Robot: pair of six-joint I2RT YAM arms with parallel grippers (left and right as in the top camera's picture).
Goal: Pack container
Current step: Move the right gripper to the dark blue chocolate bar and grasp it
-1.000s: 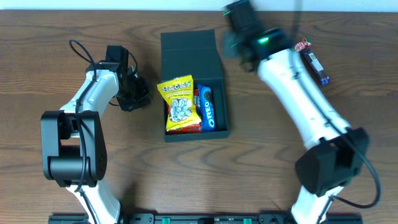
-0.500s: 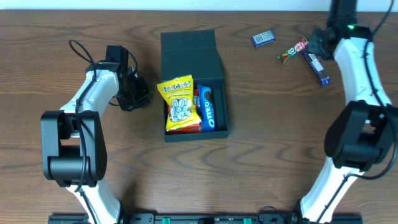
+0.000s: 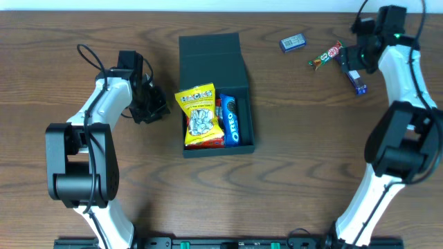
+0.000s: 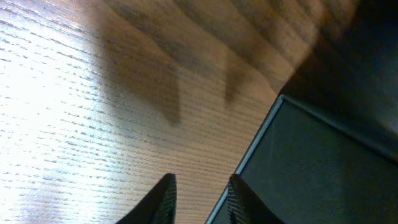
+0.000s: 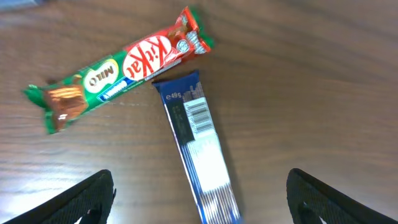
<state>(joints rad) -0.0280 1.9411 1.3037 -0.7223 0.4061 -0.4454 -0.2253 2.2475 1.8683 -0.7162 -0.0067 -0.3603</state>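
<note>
Your dark teal-green rectangular cardboard container [image 3: 211,55] lay at the middle of the wooden counter [image 3: 297,173]. Its long axis ran near to far. The flap lid was laid open flat at the far end, and the open compartment faced up at the near end. Inside sat a yellow snack packet [image 3: 199,111], with a blue Oreo pack [image 3: 231,121] on its right and a red packet [image 3: 204,143] showing under its near edge.

Your left jaws hung just left of the container, close beside its left wall. In the left wrist view they stood a narrow gap apart with only bare wood between them, and the container's edge [image 4: 323,162] was right next to them.

Your right jaws were well apart from the container, at the far right of the counter. They were spread wide and empty over a long blue wrapped bar [image 5: 199,149]. A green-and-red KitKat bar [image 5: 121,68] lay touching that bar's far end. A small blue packet [image 3: 293,43] rested further left.
</note>
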